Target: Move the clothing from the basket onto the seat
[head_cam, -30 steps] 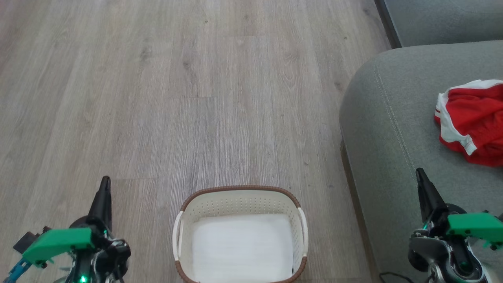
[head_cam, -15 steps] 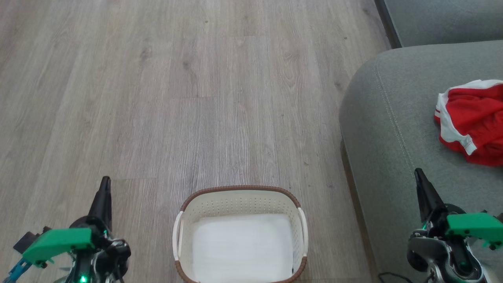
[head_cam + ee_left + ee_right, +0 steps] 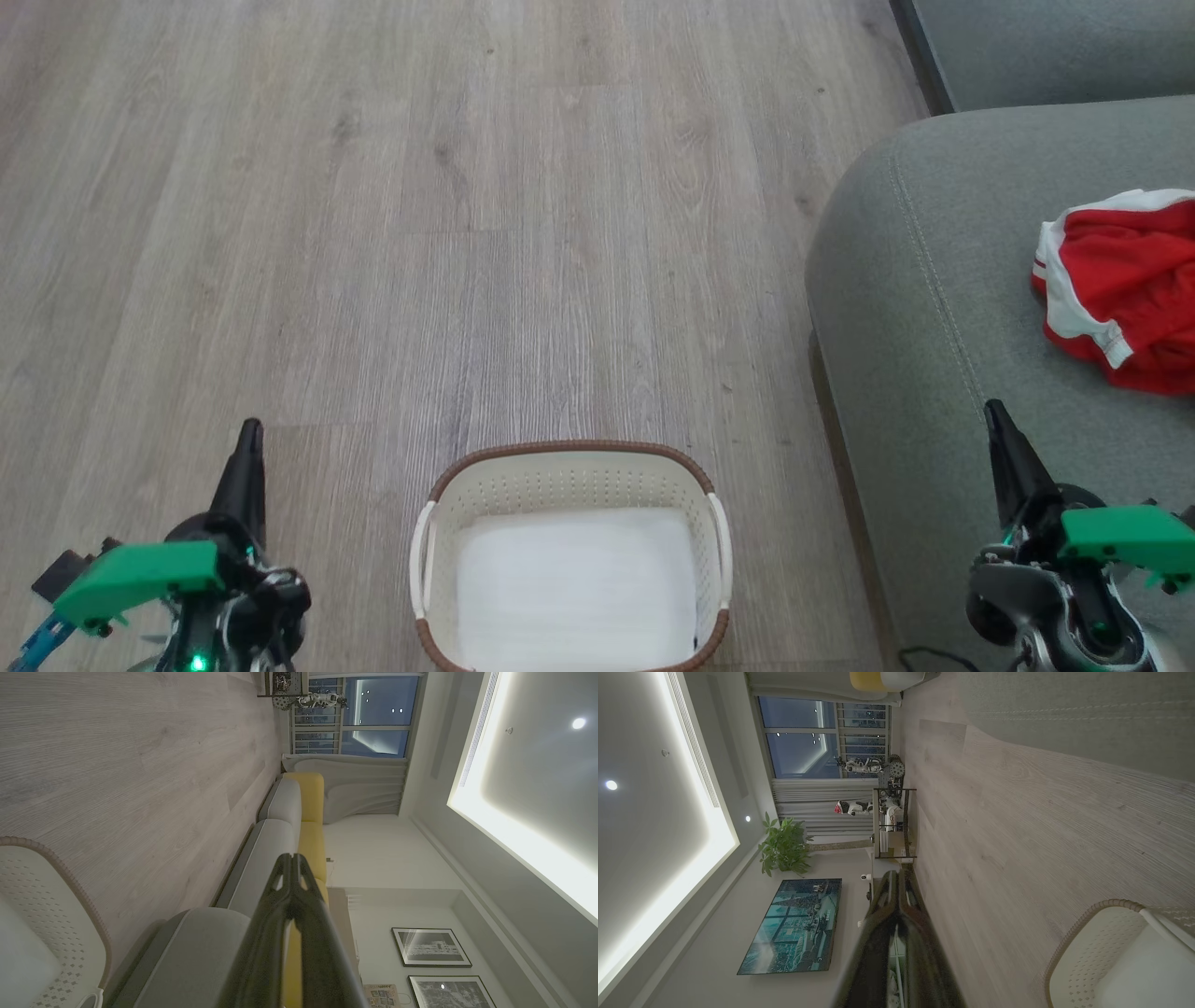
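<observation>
The cream basket [image 3: 569, 467] with a brown rim stands on the floor at the bottom middle of the head view; only a flat white sheet lines its bottom. Red clothing [image 3: 1125, 289] with white trim lies bunched on the grey-green seat [image 3: 924, 280] at the right edge. My left gripper [image 3: 249, 434] hangs shut over the floor left of the basket, holding nothing. Over the seat's near part, right of the basket, my right gripper [image 3: 995, 415] is shut and empty. Both wrist views show the fingers [image 3: 292, 877] [image 3: 899, 886] pressed together and the basket's wall [image 3: 37, 891] [image 3: 1092, 947].
Wood-look floor [image 3: 467, 233] stretches ahead and to the left. A second grey cushion [image 3: 1055, 47] lies beyond the seat at the top right. The wrist views show a yellow-backed sofa row [image 3: 310, 812], a shelf unit [image 3: 892, 821], a plant [image 3: 784, 847] and a wall screen [image 3: 794, 924].
</observation>
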